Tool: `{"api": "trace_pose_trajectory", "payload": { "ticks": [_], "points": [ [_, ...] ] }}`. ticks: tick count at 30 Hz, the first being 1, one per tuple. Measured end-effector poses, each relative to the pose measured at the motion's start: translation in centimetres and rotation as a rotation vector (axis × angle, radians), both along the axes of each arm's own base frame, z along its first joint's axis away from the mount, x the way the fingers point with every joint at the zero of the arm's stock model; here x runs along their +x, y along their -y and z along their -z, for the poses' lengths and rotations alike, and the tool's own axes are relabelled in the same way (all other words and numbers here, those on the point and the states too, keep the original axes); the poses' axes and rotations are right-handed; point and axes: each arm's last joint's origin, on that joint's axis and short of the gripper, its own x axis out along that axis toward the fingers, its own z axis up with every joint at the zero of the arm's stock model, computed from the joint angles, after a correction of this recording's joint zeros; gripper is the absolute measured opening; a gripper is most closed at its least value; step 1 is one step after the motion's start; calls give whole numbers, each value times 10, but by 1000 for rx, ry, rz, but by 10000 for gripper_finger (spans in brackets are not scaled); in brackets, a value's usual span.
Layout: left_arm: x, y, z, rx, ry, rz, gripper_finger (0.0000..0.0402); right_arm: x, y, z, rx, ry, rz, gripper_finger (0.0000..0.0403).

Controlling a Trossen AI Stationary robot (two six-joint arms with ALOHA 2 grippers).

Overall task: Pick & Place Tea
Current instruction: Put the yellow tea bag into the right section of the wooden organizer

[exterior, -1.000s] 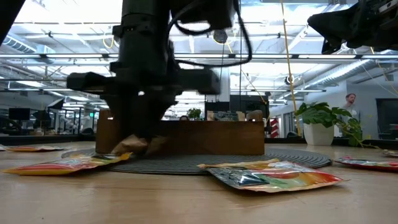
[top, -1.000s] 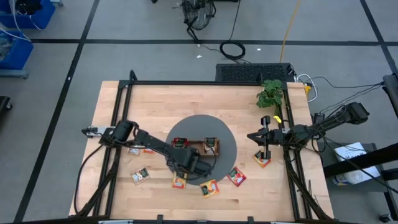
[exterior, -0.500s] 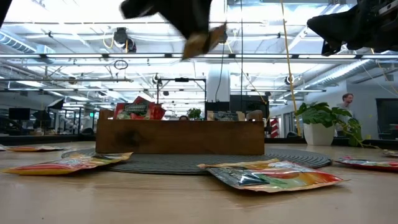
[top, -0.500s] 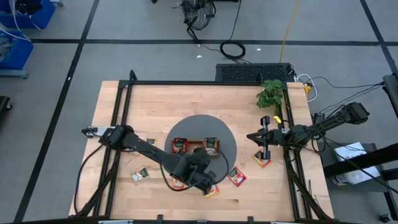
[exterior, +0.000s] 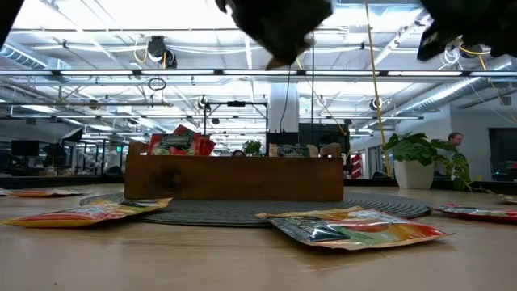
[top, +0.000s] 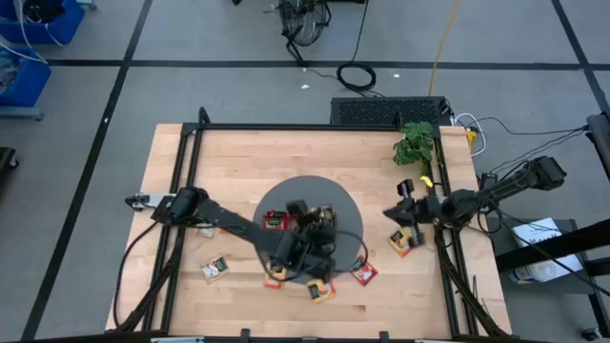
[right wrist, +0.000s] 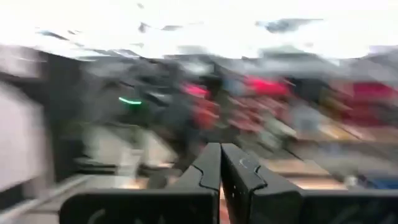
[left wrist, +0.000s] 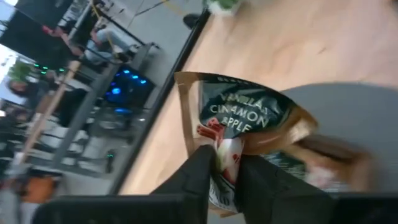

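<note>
My left gripper [left wrist: 229, 163] hangs high over the brown wooden tray [exterior: 234, 179], shut on one tea packet [left wrist: 242, 115] with dark print and a brown border. In the high view that gripper [top: 320, 227] is above the tray on the round grey mat [top: 286, 195]. A red packet [exterior: 179, 144] stands up out of the tray's left compartment. Several more packets lie flat on the table near the mat [top: 217, 267] [top: 363, 272]. My right gripper [top: 391, 213] waits shut at the table's right side, touching nothing. My left gripper pinches the packet by its lower edge [left wrist: 225, 155] between its two fingers. The packet is lifted clear of table and tray. It sticks out beyond the fingertips with its printed face toward the wrist camera, and its free end [exterior: 283, 56] hangs below the gripper.
A packet [top: 401, 243] lies just below my right gripper. Two packets [exterior: 355, 229] [exterior: 89, 212] lie on the table's near part, in front of the mat. A potted plant [top: 415, 143] stands at the far right corner. Black frame rails run along the table's edges.
My left gripper has risen from the mat's near left edge and gone toward the tray, rolling its wrist. The packet, which touched the mat a second ago, is now lifted clear. My right gripper has tipped a little in place.
</note>
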Motion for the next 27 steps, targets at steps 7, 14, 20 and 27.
{"api": "trace_pose_trajectory", "payload": {
  "ticks": [7, 14, 20, 27],
  "points": [
    [1, -21, 17, 142, -140, 1, 28, 40, 3, -4, 24, -349, 284, 39],
    [5, -26, 18, 173, -153, 11, 41, 100, 4, -17, 79, -479, 271, 188],
    [4, -20, 18, 213, -185, 41, 17, 127, 14, -26, 261, -435, 45, 250],
    [2, -16, 16, 273, -203, 49, 41, 135, 24, -19, 390, -463, -37, 237]
  ]
}}
